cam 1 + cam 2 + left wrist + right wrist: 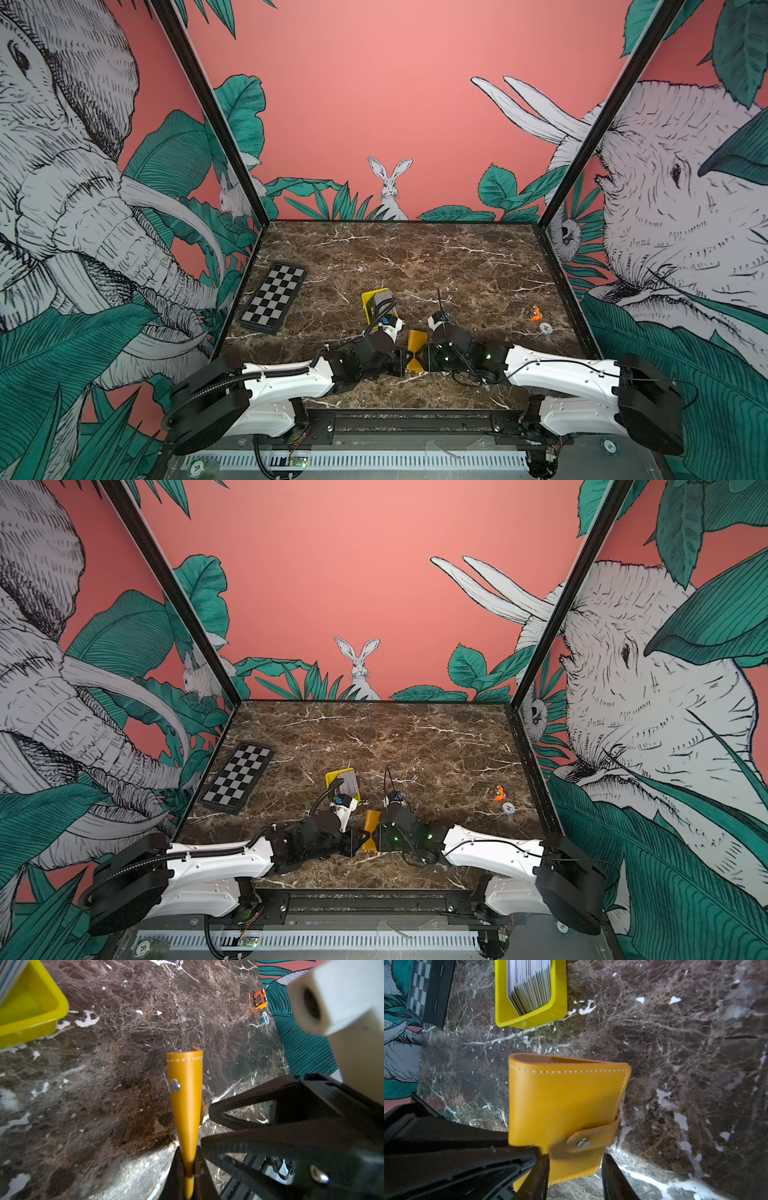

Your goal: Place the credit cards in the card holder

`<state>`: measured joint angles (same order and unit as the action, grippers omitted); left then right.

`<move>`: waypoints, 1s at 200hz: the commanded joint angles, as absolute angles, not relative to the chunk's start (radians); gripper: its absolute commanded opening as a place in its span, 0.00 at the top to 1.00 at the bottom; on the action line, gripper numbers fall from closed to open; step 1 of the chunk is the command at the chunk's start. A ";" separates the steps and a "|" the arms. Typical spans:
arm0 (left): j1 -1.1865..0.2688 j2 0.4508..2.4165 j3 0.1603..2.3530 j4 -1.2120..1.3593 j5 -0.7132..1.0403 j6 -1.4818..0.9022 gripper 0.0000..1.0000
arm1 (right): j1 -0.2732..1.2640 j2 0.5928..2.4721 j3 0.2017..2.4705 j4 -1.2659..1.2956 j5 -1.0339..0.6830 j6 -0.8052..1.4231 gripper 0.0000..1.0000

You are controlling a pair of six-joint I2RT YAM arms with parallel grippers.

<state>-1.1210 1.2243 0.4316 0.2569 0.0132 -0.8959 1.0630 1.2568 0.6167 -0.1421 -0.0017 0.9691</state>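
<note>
The card holder (415, 353) (370, 831), orange-yellow with a snap tab, is held up on edge between the two arms near the table's front. My left gripper (189, 1167) is shut on its lower edge, and the left wrist view shows the card holder (187, 1095) edge-on. In the right wrist view the card holder (564, 1105) is closed, its tab snapped. My right gripper (575, 1169) is open, its fingers straddling the corner below the tab; one of the fingers (612, 1172) stands clear of the leather. The credit cards (529, 985) (380, 305) stand as a stack in the yellow tray.
The yellow tray (368, 297) (529, 1020) sits just behind the left arm. A folded checkerboard (272, 297) lies at the left. An orange toy car (535, 312) and a poker chip (545, 328) lie at the right near the wall.
</note>
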 commanded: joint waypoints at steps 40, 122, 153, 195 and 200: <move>-1.132 1.244 0.434 0.314 -0.001 -0.888 0.97 | 1.055 1.304 0.641 -0.086 -0.008 0.957 0.58; -1.135 1.250 0.434 0.318 0.002 -0.892 0.97 | 1.055 1.319 0.668 -0.208 0.123 0.949 0.66; -1.136 1.255 0.436 0.323 0.002 -0.891 0.97 | 1.055 1.334 0.681 -0.244 0.154 0.946 0.69; -1.136 1.272 0.438 0.324 0.004 -0.892 0.97 | 1.055 1.332 0.698 -0.299 0.203 0.936 0.77; -1.136 1.273 0.440 0.325 0.004 -0.891 0.97 | 1.055 1.334 0.701 -0.301 0.203 0.932 0.79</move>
<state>-1.1282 1.2694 0.4313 0.2985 0.0013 -0.8959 1.0603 1.3231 0.6842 -0.2348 0.1230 0.9520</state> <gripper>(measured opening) 0.087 0.240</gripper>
